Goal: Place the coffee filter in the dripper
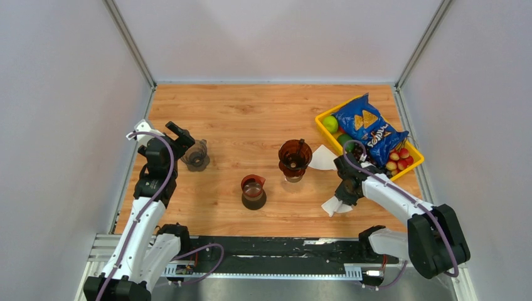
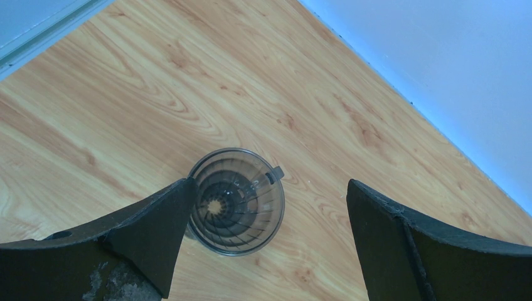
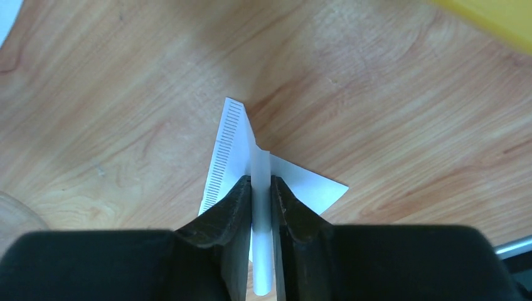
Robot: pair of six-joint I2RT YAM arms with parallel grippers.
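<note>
While the right end effector [image 3: 260, 186] is clenching a white coffee filter [image 3: 232, 150] between its two fingers, the paper is sticking out past the fingertips as a folded wedge, with a printed seam along one edge. I cannot tell if the lower corner is touching the wooden worktop [image 1: 251, 113].

Left of this end effector and a little farther from the arm bases, an amber dripper [image 1: 295, 158] is standing upright, apart from the held filter. A second white filter [image 1: 323, 158] is lying flat just beyond the same end effector, between the amber dripper and a yellow tray [image 1: 326, 130]. The tray is sitting to its far right and is carrying a blue chips bag [image 1: 370, 128] and some small fruit.

The left end effector [image 2: 270, 185] is hanging with its fingers spread wide and is holding nothing. Directly below it a clear grey dripper [image 2: 237, 200] is standing with its mouth up, closer to the left finger than to the right one.

A small reddish cup [image 1: 253, 190] is standing between the two end effectors, nearer to the amber dripper.
</note>
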